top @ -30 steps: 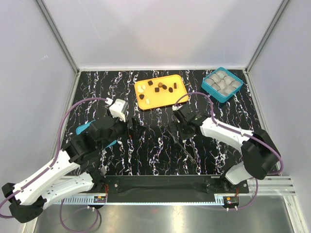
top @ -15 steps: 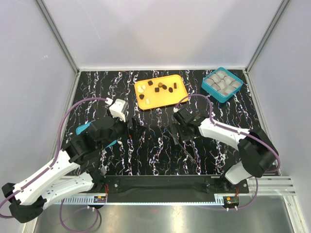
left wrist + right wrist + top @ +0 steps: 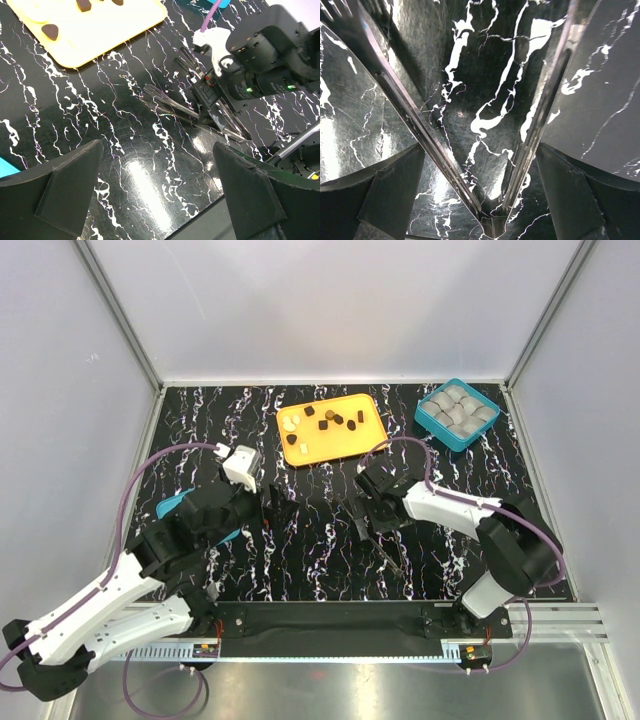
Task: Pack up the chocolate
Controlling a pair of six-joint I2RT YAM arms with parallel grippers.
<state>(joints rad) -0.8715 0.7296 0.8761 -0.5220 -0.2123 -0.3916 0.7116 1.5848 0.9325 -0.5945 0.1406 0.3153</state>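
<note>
The black marbled table [image 3: 330, 565] carries the orange tray [image 3: 338, 447] toward its far side. On the robot's side of the tray, the left gripper [image 3: 157, 147] hangs with fingers spread wide. The right gripper [image 3: 480, 150], just as wide, straddles metal tongs [image 3: 400, 95] lying on the table. The chocolate [image 3: 325, 423], brown lumps and cream ovals, lies scattered on the tray.

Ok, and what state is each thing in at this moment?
chocolate: loose on the orange tray, none packed yet
teal box: open, no chocolate visible in its cups
tongs: arms spread, lying low over the table
right claw: open, fingers either side of the tongs
left claw: open, empty
</note>
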